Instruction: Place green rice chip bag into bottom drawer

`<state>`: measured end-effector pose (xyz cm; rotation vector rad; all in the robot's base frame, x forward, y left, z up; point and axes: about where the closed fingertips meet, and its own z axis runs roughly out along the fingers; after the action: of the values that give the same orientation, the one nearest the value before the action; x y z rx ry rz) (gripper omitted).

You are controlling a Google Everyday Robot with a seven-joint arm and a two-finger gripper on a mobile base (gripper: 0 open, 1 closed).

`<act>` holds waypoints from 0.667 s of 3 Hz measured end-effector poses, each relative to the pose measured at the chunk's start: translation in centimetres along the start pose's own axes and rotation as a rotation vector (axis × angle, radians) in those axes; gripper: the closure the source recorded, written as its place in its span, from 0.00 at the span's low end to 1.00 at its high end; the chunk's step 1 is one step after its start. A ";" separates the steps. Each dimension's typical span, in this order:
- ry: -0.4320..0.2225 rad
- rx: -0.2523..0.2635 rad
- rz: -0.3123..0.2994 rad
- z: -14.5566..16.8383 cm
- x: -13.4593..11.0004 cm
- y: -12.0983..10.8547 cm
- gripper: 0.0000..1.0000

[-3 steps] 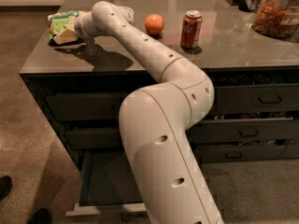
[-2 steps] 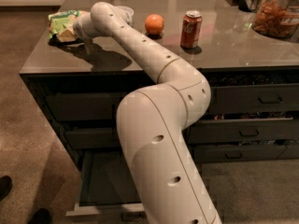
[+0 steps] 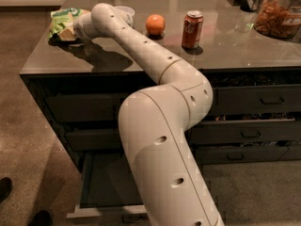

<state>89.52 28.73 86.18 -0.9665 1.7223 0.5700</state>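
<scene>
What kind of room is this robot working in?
Probably a kitchen or break area: a grey counter over cabinet drawers, holding a red soda can, an orange and a snack jar. The gripper is at the green rice chip bag on the counter's left corner.

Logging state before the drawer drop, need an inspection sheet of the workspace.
Surface: grey countertop, glossy.
Job's things: green rice chip bag lying on the counter's far left corner; bottom drawer pulled open, nothing seen in the part that shows.
Clutter: orange; red soda can, upright; white bowl, partly behind the arm; snack jar at far right.
Grippers: tool at the bag, mostly hidden by the arm.
Cables: nothing seen.
Surroundings: dark shoes on the floor at lower left.
</scene>
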 end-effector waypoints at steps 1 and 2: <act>-0.037 -0.006 -0.009 -0.3 -0.6 0.0 1.00; -0.075 -0.045 -0.020 -2.0 -1.4 0.4 1.00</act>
<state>88.30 27.89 88.13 -0.9809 1.6373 0.6262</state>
